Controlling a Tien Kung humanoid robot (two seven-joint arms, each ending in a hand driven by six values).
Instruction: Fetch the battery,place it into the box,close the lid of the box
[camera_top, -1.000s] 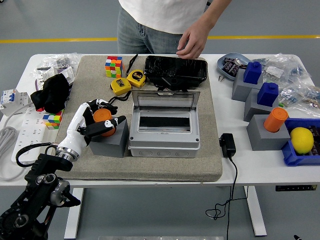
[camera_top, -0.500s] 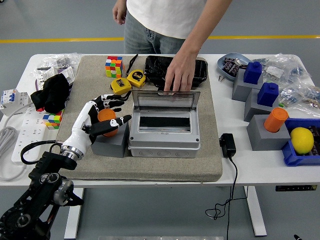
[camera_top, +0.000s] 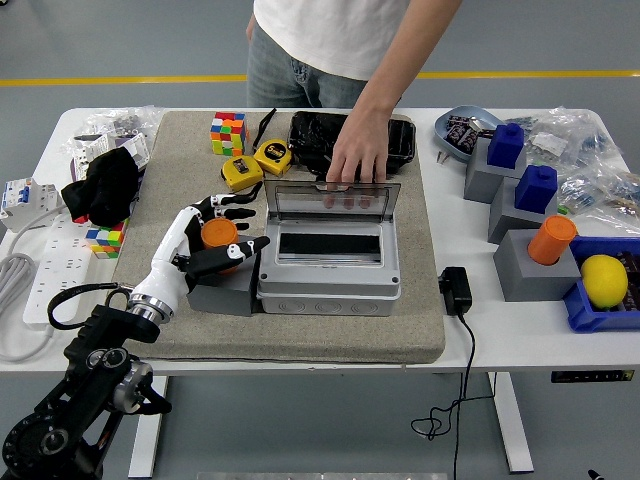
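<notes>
An orange cylindrical battery (camera_top: 217, 232) stands in a grey block (camera_top: 225, 285) left of the grey box (camera_top: 330, 262). The box's clear lid (camera_top: 331, 198) stands open, showing a dark slot inside. My left hand (camera_top: 236, 226) reaches around the battery with its fingers (camera_top: 232, 204) spread behind it and the thumb in front; it does not grip the battery. A person's hand (camera_top: 356, 158) rests on the lid's top edge. My right hand is out of view.
Two yellow tape measures (camera_top: 255, 163), a Rubik's cube (camera_top: 227, 132) and a black tray (camera_top: 350, 138) lie behind the box. A black cloth (camera_top: 103, 185) and a power strip (camera_top: 50, 270) are at the left. Grey blocks with blue and orange pieces (camera_top: 528, 215) stand at the right, beside a black adapter (camera_top: 455, 290).
The person's hand came down from above the black tray onto the lid's top edge. My left hand shifted right and spread its fingers around the battery.
</notes>
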